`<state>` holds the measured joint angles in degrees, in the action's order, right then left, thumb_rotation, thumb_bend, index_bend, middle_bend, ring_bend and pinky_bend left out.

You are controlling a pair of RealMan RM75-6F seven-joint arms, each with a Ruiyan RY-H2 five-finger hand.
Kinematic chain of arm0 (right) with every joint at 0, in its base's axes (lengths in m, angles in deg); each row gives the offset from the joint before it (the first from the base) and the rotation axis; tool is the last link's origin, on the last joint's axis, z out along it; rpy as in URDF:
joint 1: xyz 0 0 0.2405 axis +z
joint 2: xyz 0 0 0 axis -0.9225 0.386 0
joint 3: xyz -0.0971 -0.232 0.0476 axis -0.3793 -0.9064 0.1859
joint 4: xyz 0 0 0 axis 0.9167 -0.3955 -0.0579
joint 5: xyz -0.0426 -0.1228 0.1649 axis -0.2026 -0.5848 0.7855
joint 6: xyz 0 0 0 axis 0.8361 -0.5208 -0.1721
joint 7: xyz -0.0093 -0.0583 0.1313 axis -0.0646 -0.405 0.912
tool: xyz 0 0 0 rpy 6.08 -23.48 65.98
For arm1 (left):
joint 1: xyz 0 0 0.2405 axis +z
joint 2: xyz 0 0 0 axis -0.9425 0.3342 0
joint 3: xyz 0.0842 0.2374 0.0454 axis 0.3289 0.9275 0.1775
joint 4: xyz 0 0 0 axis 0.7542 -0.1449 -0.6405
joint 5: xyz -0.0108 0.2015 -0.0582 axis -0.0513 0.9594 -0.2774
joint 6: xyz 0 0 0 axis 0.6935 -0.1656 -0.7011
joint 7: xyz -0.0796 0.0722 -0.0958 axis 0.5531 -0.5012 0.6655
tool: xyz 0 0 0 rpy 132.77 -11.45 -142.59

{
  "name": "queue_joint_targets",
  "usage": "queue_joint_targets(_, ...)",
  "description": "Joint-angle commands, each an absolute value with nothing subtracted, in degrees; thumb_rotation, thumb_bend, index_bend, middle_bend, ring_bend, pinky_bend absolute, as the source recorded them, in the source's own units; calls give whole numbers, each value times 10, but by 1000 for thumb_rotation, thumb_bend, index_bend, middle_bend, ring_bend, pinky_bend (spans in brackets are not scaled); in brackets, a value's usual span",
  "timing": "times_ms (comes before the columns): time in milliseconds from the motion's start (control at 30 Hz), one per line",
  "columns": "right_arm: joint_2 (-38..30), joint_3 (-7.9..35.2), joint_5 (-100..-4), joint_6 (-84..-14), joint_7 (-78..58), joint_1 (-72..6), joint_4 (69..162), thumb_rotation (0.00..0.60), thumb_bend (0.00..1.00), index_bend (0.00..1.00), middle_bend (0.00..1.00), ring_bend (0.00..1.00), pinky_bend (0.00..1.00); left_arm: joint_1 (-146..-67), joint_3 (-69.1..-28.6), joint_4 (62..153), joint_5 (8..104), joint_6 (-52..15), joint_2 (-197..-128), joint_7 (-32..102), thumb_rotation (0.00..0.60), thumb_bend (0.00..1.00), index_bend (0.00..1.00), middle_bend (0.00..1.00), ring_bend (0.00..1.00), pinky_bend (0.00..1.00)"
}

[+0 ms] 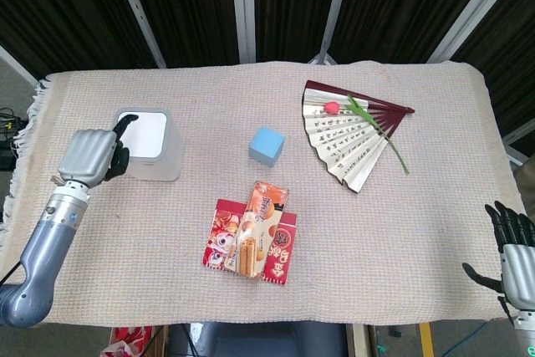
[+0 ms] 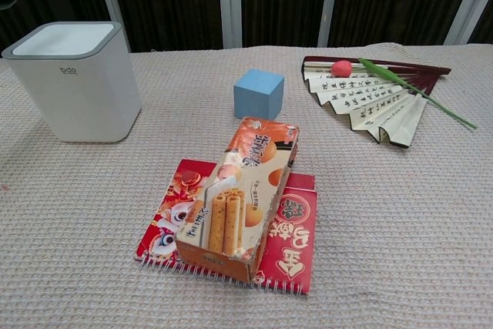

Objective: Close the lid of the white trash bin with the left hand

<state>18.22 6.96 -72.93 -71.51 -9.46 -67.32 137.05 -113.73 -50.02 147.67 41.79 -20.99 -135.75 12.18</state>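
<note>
1. The white trash bin (image 1: 150, 144) stands near the left edge of the cloth-covered tabletop (image 1: 401, 232). Its lid (image 2: 65, 39) appears to lie flat and level in the chest view, so the closing looks done or all but done.

2. The left hand (image 1: 90, 156) sits just beside the bin's left wall, its grey back turned upward. The dark fingers (image 1: 124, 125) are curled in, one reaching out over the lid's far left corner. It holds nothing; whether that fingertip touches the lid cannot be told.

3. Risk: the bin looks light and stands free on the cloth. A sideways push from the hand, rather than a downward press, could slide or tip it toward the blue cube (image 1: 267, 145).

4. Risk: a curled finger catching under the lid's rim on the way off could lift the lid open again.

5. The right hand (image 1: 512, 255) hangs at the lower right corner, just inside the tabletop's edge, fingers spread and empty, well apart from the folding fan (image 1: 351, 135) and the snack box (image 1: 255, 229).
</note>
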Motion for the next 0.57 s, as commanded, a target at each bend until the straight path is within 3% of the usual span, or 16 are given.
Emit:
queue_joint_targets(33, 183, 70, -729, -715, -95, -673, 1369, 600, 195, 0, 0, 0, 0, -1074, -468, 1492, 523, -272, -1350, 162, 600, 335, 0, 132, 292, 610)
queue_joint_targets(67, 183, 70, -729, -715, -94, -673, 1369, 600, 195, 0, 0, 0, 0, -1052, -453, 1487, 558, -295, -1355, 173, 600, 292, 0, 40, 138, 482)
queue_joint_targets(100, 183, 69, -729, -715, -95, -674, 1369, 600, 195, 0, 0, 0, 0, -1037, -442, 1483, 581, -311, -1360, 180, 600, 261, 0, 8, 63, 394)
queue_joint_targets(200, 185, 69, -731, -716, -96, -674, 1367, 600, 194, 0, 0, 0, 0, -982, -402, 1452, 658, -360, -1381, 215, 600, 138, 0, 0, 0, 181)
queue_joint_targets(367, 184, 69, -734, -719, -105, -674, 1362, 600, 194, 0, 0, 0, 0, -914, -349, 1391, 728, -397, -1404, 272, 600, 39, 0, 0, 0, 27)
queue_joint_targets(567, 182, 68, -745, -729, -116, -675, 1356, 600, 194, 0, 0, 0, 0, -858, -318, 1331, 786, -448, -1412, 292, 600, 39, 0, 0, 0, 0)
